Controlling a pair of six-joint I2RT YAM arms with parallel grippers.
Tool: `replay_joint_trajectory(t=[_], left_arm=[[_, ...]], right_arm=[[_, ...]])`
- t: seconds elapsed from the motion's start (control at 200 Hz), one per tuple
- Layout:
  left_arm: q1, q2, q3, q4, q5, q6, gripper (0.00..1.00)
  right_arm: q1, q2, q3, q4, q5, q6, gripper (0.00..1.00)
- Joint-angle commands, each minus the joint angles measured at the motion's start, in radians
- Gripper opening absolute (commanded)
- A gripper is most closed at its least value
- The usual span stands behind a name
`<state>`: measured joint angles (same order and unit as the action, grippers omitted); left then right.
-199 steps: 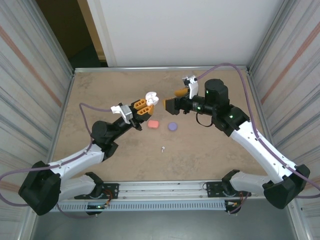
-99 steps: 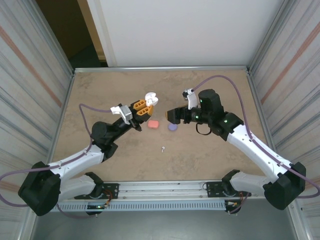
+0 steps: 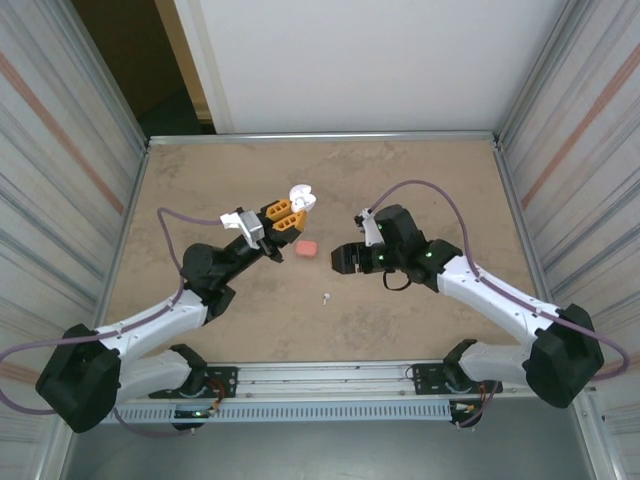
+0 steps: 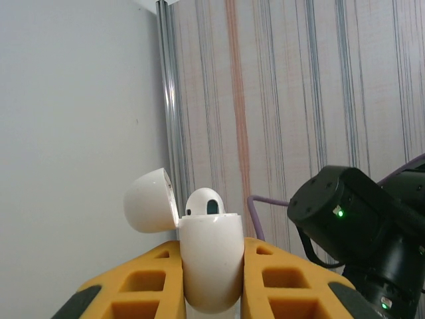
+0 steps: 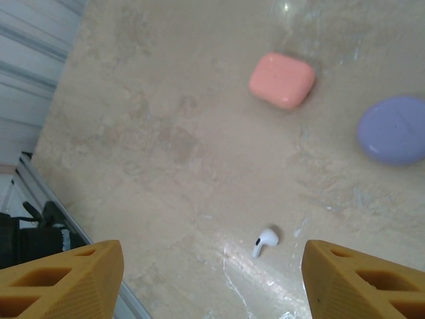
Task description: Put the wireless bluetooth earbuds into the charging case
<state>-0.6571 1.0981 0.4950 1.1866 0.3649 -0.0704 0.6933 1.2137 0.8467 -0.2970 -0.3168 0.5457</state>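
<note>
Left gripper (image 3: 287, 213): clenched on open-lidded white plastic charging case (image 4: 211, 262), raised for loading.
Right gripper (image 5: 212, 279): spread empty, aimed down for pickup.
Tiny white stemmed earbud (image 5: 266, 240): lay loose on beige tabletop (image 5: 166, 133), lower centre.

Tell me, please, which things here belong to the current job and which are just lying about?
In use: open white case gripped by the left hand, holding one seated earbud; loose white earbud on the table, below the right hand.
Lying about, for now: shut pink case; shut purple case.
</note>
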Motion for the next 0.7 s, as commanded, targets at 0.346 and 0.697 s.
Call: replay_joint_trajectory(t=[0.346,0.697], left_arm=[[-0.008,-0.032,-0.004,0.048,-0.011,0.013,0.0],[-0.007,-0.038,-0.004,0.036,-0.019,0.019,0.0]], right_arm=[[0.075,0.152,-0.021,0.011,0.054,0.072,0.65],[0.1,0.261,-0.009,0.024,0.074,0.084,0.6]])
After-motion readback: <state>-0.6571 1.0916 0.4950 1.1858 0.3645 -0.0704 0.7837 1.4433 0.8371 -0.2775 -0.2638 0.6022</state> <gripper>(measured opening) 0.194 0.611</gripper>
